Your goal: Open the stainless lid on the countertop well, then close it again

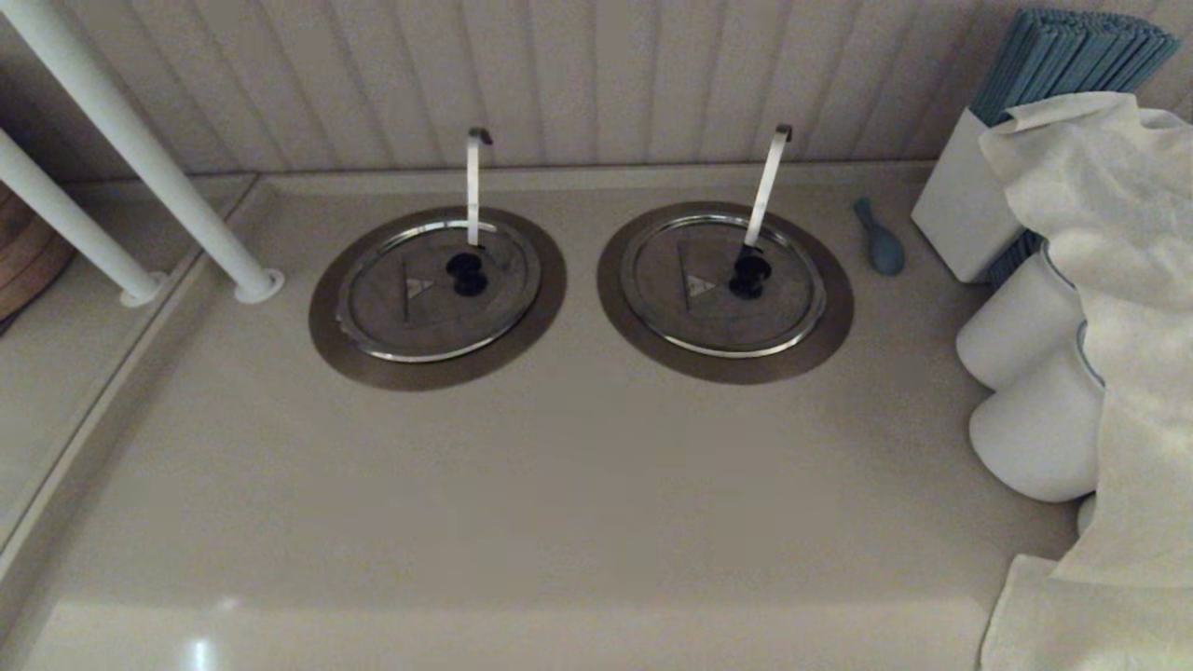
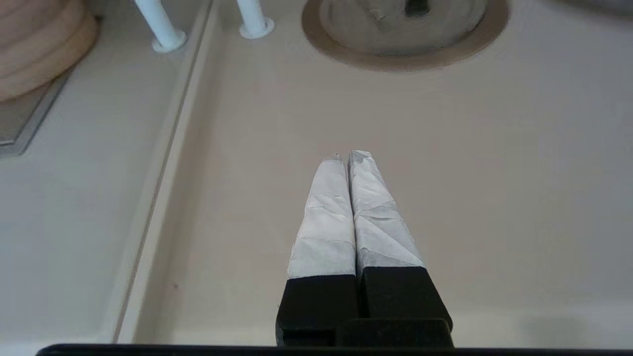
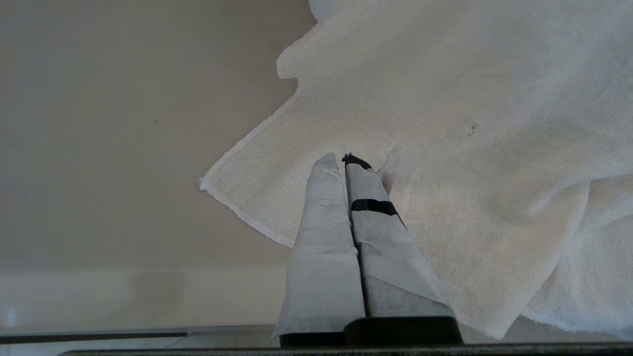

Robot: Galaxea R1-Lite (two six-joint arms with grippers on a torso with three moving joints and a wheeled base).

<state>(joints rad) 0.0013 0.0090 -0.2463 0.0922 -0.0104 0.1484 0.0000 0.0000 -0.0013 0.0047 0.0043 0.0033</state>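
Observation:
The stainless lid lies flat and closed on the countertop well, whose brown collar rings it; the dark hole is hidden beneath. The lid carries a black knob, a triangle mark and a slim upright hook-topped handle. In the left wrist view the lid and collar sit far ahead of my left gripper, which is shut on nothing above bare counter. My right gripper is shut, empty, over a white cloth. Neither gripper appears in the head view.
A twin lid with a slanted handle lies to the right. A blue spoon, a white box, white cups and a draped cloth crowd the right side. Two white posts stand at the left.

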